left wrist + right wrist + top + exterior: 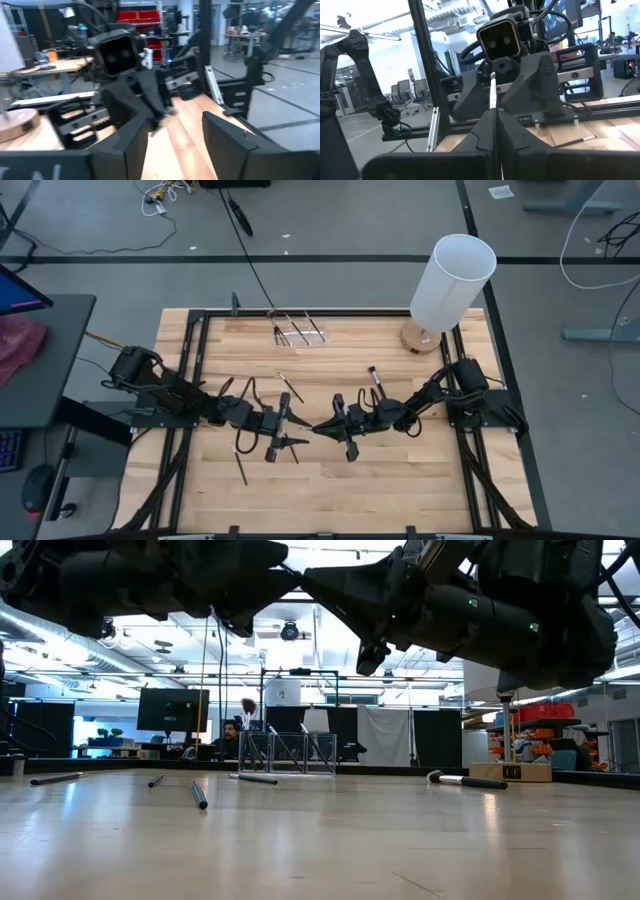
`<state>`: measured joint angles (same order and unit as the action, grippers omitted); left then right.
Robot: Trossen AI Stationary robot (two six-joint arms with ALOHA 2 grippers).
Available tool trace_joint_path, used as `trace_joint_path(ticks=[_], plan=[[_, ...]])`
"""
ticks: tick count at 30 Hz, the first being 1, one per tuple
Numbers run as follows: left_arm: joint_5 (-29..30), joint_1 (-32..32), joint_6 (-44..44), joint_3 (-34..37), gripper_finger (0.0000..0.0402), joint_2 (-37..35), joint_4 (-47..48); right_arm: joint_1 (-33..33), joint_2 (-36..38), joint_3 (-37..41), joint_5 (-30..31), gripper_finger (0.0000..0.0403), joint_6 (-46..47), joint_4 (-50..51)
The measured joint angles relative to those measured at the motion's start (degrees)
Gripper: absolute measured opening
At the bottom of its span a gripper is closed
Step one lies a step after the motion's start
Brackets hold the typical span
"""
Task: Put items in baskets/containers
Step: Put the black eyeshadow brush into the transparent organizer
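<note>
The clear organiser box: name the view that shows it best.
The high view: the organiser box sits unobstructed at the table's far edge, brushes inside. The low view shows it side-on, distant behind loose brushes. Neither wrist view shows it.

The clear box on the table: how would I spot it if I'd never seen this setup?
Start from the tall white cylinder at the table's far right corner. Look left along the far edge of the wooden table to the clear box, low and see-through, with thin brushes standing in it. The other brushes lie flat on the wood; this is the only container.
</note>
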<state>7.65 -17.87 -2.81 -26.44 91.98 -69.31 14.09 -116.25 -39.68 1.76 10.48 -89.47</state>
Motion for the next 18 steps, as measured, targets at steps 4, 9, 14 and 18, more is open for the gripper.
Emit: trace_joint_path(ticks=[4,9,14,18], plan=[[1.9,0.0,0.0,0.0,0.0148,0.0,0.0,0.0,0.0,0.0,0.1,0.0006,0.0,0.0],[2.6,0.0,0.0,0.0,0.0106,0.0,-0.4,0.0,0.0,0.0,0.1,0.0006,0.0,0.0],[2.6,0.0,0.0,0.0,0.0067,0.0,-0.9,0.0,0.0,0.0,0.1,0.0006,0.0,0.3],[2.6,0.0,0.0,0.0,0.0040,0.0,-1.1,0.0,0.0,0.0,0.1,0.0007,0.2,0.5]])
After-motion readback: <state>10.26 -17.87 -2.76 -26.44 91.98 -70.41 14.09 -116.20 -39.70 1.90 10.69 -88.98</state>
